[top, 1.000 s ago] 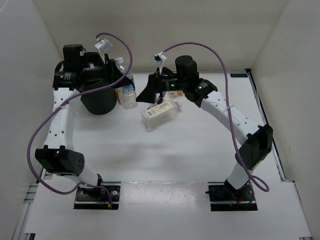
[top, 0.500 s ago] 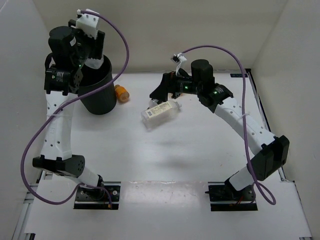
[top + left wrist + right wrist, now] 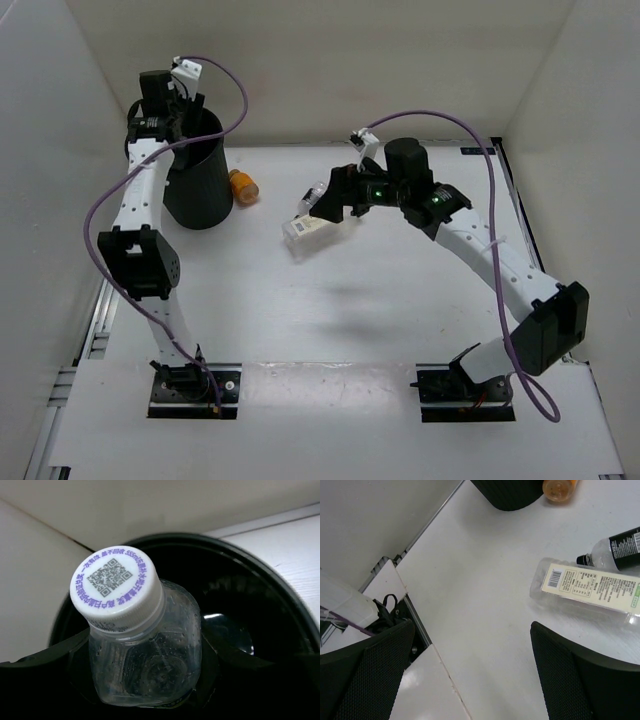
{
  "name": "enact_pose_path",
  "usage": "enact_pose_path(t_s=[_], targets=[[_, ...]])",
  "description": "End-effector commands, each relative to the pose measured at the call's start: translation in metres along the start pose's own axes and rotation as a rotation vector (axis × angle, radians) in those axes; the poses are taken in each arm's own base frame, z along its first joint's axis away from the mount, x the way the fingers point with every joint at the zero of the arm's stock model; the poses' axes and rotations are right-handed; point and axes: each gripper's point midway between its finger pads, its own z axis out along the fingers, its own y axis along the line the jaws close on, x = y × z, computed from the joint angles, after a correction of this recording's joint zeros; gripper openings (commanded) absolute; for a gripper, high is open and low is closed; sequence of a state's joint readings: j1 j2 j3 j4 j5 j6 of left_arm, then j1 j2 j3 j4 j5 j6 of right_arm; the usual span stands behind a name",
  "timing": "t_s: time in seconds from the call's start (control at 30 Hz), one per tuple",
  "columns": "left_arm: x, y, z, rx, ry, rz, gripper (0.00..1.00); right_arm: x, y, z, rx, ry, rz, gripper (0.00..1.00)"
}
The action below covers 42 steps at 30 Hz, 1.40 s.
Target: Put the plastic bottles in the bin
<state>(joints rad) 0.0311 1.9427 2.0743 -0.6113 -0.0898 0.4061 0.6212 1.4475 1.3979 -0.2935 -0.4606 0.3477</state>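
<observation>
Surroundings: white table (image 3: 350, 300) inside white walls. The bin (image 3: 195, 190) stands at the far left. A stubby orange bottle (image 3: 242, 185) lies on its side just beside the bin's base, on its right. The left arm's purple cable (image 3: 243, 100) loops over the bin's right rim.

Left gripper (image 3: 168, 105): above the bin's open mouth. In the wrist view its dark fingers (image 3: 35, 657) are clamped on either side of a clear bottle (image 3: 145, 660). This bottle hangs over the bin's open mouth with the dark interior showing below it. Its long axis runs roughly along the camera's line of sight, tipped a little. The white cap (image 3: 117, 587), printed with a QR code and purple text, faces the camera and leans to the upper left.

Right gripper (image 3: 330, 195): spread wide with nothing between the fingers, hovering over the middle of the table. In the top view it covers part of two bottles lying flat.
- Labelled bottle (image 3: 590, 587): clear with a white label, barcode end nearest the gripper. In the top view its long axis runs from near-left to far-right.
- Dark-labelled bottle (image 3: 615, 547): close behind the labelled one, black cap toward the bin. I cannot tell whether the two touch.
</observation>
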Motion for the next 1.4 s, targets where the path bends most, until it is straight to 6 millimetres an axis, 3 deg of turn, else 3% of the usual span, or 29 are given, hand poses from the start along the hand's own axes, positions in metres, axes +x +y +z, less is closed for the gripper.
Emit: enact_pose_path(t_s=[0.0, 0.1, 0.17, 0.37, 0.5, 0.6, 0.7, 0.8, 0.87, 0.9, 1.0, 1.07, 1.1, 1.17, 1.23, 1.27, 1.3, 1.33, 1.37], targets=[[-0.025, 0.022, -0.027, -0.041, -0.078, -0.076, 0.38, -0.004, 0.003, -0.016, 0.030, -0.041, -0.048, 1.00], [0.002, 0.019, -0.017, -0.028, -0.019, -0.126, 0.59, 0.002, -0.003, -0.016, 0.054, -0.037, -0.042, 1.00], [0.017, 0.020, -0.014, -0.012, 0.007, -0.156, 0.65, 0.003, -0.005, -0.018, 0.065, -0.040, -0.041, 1.00], [0.020, 0.018, -0.028, 0.010, 0.002, -0.173, 0.84, 0.007, -0.026, -0.014, 0.182, -0.036, 0.037, 1.00], [0.021, 0.018, -0.033, 0.010, 0.002, -0.173, 1.00, 0.008, -0.029, -0.015, 0.198, -0.033, 0.050, 1.00], [0.019, 0.020, -0.037, -0.002, -0.003, -0.183, 1.00, 0.008, -0.029, -0.015, 0.198, -0.033, 0.050, 1.00], [0.008, 0.031, -0.050, -0.045, -0.029, -0.193, 1.00, 0.010, -0.031, -0.015, 0.211, -0.029, 0.054, 1.00], [-0.014, 0.057, -0.071, -0.169, -0.070, -0.226, 1.00, 0.010, -0.032, -0.019, 0.221, -0.028, 0.045, 1.00], [-0.037, 0.073, -0.093, -0.239, -0.129, -0.260, 1.00, 0.008, -0.035, -0.023, 0.238, -0.036, 0.049, 1.00], [-0.039, 0.085, -0.100, -0.298, -0.129, -0.268, 1.00, 0.012, -0.037, -0.023, 0.241, -0.028, 0.052, 1.00], [-0.076, 0.087, -0.136, -0.323, -0.232, -0.304, 1.00, 0.012, -0.046, -0.031, 0.277, -0.041, 0.062, 1.00], [-0.097, 0.059, -0.148, -0.204, -0.297, -0.283, 1.00, 0.012, -0.054, -0.037, 0.315, -0.049, 0.069, 1.00], [-0.110, 0.043, -0.164, -0.130, -0.345, -0.241, 1.00, 0.012, -0.062, -0.043, 0.348, -0.063, 0.088, 1.00], [-0.134, -0.037, -0.179, 0.146, -0.435, -0.049, 1.00, 0.015, -0.084, -0.056, 0.439, -0.077, 0.155, 1.00], [-0.112, -0.106, -0.182, 0.326, -0.383, 0.110, 1.00, 0.025, -0.098, -0.064, 0.481, -0.068, 0.216, 1.00], [-0.105, -0.157, -0.189, 0.433, -0.373, 0.247, 1.00, 0.021, -0.109, -0.074, 0.510, -0.096, 0.260, 1.00], [-0.086, -0.191, -0.179, 0.510, -0.305, 0.323, 1.00, 0.024, -0.111, -0.080, 0.514, -0.100, 0.283, 1.00], [-0.050, -0.221, -0.178, 0.604, -0.178, 0.408, 1.00, 0.031, -0.118, -0.081, 0.525, -0.089, 0.311, 1.00], [-0.032, -0.245, -0.180, 0.679, -0.118, 0.473, 1.00, 0.028, -0.122, -0.092, 0.542, -0.118, 0.327, 1.00]])
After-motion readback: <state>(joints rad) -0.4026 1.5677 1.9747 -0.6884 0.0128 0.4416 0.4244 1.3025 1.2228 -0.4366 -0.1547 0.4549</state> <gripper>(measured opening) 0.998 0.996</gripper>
